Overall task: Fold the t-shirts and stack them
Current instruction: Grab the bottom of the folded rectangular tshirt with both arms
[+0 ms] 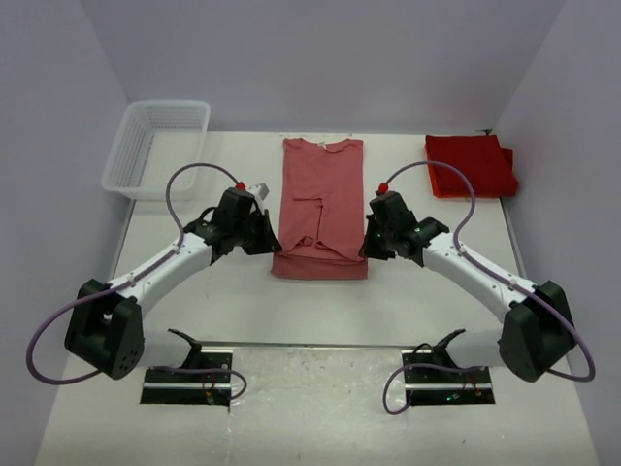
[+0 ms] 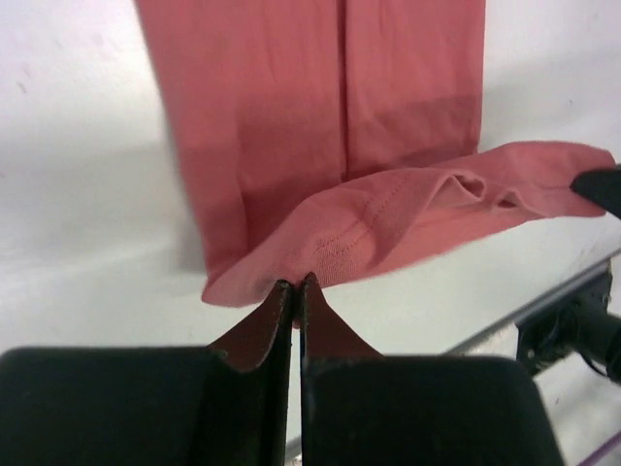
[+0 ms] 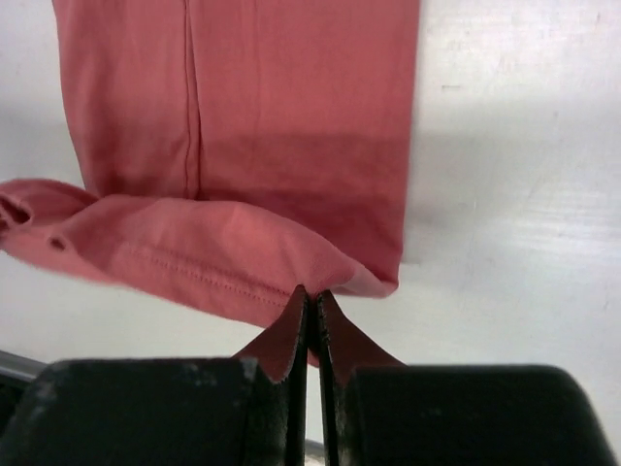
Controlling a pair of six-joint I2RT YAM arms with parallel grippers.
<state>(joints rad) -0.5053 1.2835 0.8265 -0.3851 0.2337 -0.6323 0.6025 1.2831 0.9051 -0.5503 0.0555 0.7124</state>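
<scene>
Counting what you have: one salmon shirt (image 1: 320, 194) lying flat, one red stack (image 1: 471, 165) of folded shirts beyond its right side, one basket (image 1: 155, 146) beyond its left. Your left gripper (image 2: 296, 284) and right gripper (image 3: 312, 291) each pinch closed on a near hem corner of that shirt. Layers in the stack: unclear. Overhead, the wrists leave both pinches in view.

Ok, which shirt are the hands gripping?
The faded salmon shirt in the middle, its near hem pinched by the left hand and right hand. The brighter red folded stack sits untouched, far right.
</scene>
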